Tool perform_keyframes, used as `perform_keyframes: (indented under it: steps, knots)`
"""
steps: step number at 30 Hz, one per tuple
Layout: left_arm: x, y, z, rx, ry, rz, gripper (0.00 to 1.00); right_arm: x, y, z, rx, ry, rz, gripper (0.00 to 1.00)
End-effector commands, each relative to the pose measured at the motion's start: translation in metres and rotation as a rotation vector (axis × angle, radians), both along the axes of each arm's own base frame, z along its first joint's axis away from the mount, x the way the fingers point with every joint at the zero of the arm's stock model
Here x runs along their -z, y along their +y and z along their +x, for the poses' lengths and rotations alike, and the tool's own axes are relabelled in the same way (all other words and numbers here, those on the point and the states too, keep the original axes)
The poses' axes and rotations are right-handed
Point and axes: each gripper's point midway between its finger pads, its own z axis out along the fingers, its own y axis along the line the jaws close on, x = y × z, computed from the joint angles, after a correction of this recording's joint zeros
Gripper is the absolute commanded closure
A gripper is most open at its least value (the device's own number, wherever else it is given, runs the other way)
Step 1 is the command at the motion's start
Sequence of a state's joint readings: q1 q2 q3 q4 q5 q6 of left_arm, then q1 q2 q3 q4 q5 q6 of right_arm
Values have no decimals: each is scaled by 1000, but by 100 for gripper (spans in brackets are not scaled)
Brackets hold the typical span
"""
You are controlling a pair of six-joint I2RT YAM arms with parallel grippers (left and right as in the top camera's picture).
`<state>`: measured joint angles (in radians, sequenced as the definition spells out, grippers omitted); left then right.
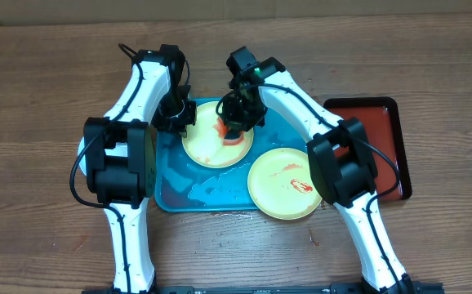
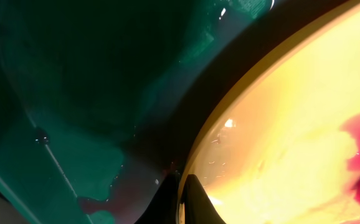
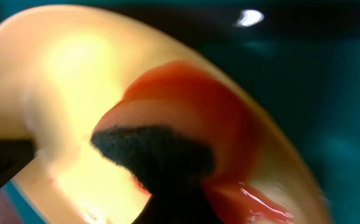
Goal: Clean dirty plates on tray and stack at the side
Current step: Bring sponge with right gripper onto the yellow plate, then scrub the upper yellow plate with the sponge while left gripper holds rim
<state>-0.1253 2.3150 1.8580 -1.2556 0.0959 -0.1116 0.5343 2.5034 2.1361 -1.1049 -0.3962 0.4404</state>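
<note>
The turquoise tray (image 1: 175, 184) lies in the middle of the table, wet and smeared. On its far half sits a lime-rimmed plate (image 1: 207, 151) with red sauce. My left gripper (image 1: 180, 117) is shut on this plate's left rim; close up, the fingertips (image 2: 192, 199) pinch the yellow edge of the plate (image 2: 292, 124) over the tray (image 2: 74, 124). My right gripper (image 1: 234, 122) is shut on a sponge (image 1: 229, 135), pressed onto the same plate. Its dark scouring face (image 3: 155, 152) is turned up. A second lime-rimmed plate (image 1: 278, 192) with red streaks lies at the tray's near right corner.
A smaller dark red tray with a black rim (image 1: 375, 139) lies on the table to the right, partly under my right arm. Bare wooden table surrounds both trays. Puddles of water stand on the turquoise tray's near half.
</note>
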Motion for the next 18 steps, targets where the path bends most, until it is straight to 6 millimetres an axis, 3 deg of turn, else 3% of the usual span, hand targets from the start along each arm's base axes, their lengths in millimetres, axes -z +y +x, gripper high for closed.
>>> perform_keyframes:
  steps: [1,6,9,13,18]
  knots:
    - [-5,-3,3,-2,-28,-4,96,28,40,-43,-141,166,188,96]
    - [-5,-3,5,-2,-34,-5,96,26,54,-62,-189,191,193,96]
    - [-5,-3,5,-2,-34,-5,96,30,48,-64,-184,197,148,96]
    - [-4,-3,5,-2,-35,-5,96,32,19,-49,-118,182,36,96]
    - [-4,-3,5,-2,-35,-5,96,23,-43,-15,-3,85,-224,96]
